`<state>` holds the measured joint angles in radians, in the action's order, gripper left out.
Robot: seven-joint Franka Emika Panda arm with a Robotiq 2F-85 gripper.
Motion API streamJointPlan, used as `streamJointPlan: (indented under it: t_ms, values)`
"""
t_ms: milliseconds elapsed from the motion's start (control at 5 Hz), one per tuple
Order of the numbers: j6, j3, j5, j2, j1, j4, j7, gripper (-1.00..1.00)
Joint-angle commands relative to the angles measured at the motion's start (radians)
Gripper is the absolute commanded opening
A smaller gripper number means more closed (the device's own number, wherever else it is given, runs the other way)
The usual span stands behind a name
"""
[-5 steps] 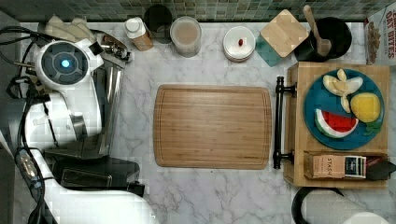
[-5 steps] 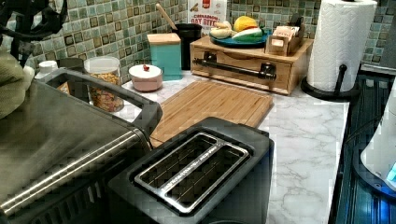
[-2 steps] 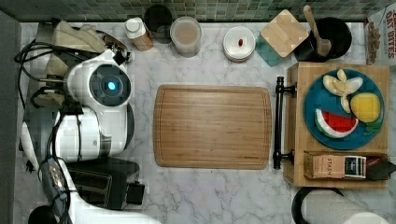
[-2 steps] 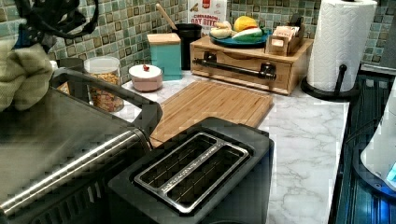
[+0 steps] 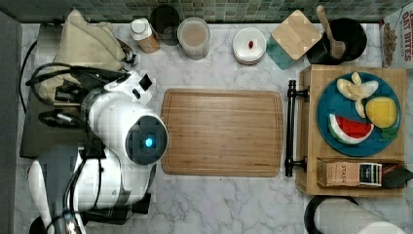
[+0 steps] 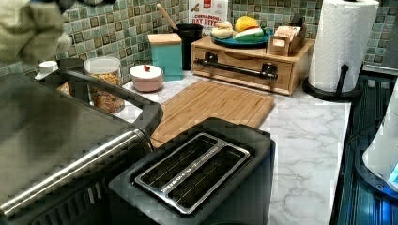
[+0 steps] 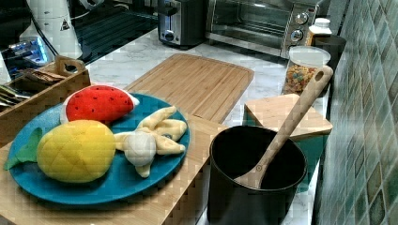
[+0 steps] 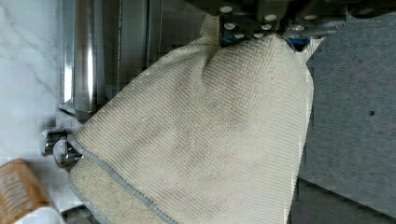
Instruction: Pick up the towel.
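Note:
The cream towel (image 8: 201, 140) hangs in thick folds from my gripper (image 8: 261, 33), which is shut on its bunched upper end. Under it lie the dark top and silver handle of the toaster oven (image 8: 88, 60). In the top view the towel (image 5: 83, 44) shows at the far left, above the oven, with the white arm (image 5: 131, 131) and its cables partly over it. At the left view's upper left corner the towel (image 6: 28, 28) hangs clear above the oven (image 6: 51, 136).
A black toaster (image 6: 197, 173) stands beside the oven. A wooden cutting board (image 5: 221, 131) lies mid-counter. Jars (image 5: 194, 36) and a bottle (image 5: 144, 35) line the tiled back wall. A wooden box with a blue plate (image 5: 358, 114) and a paper towel roll (image 6: 345, 42) stand beyond the board.
The towel has risen off the toaster oven; in the left view it climbed to the upper corner. In the top view the arm swung toward the board, uncovering the towel.

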<state>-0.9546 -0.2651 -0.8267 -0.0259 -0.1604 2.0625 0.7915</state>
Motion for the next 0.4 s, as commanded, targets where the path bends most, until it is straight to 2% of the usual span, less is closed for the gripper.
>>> streamJointPlan:
  t_ms: [200,400]
  values:
    - [0.109,0.045,0.498,-0.098,0.121,-0.059,-0.447,-1.0]
    - [0.102,0.099,0.609,-0.14,0.175,-0.004,-0.627,-1.0]
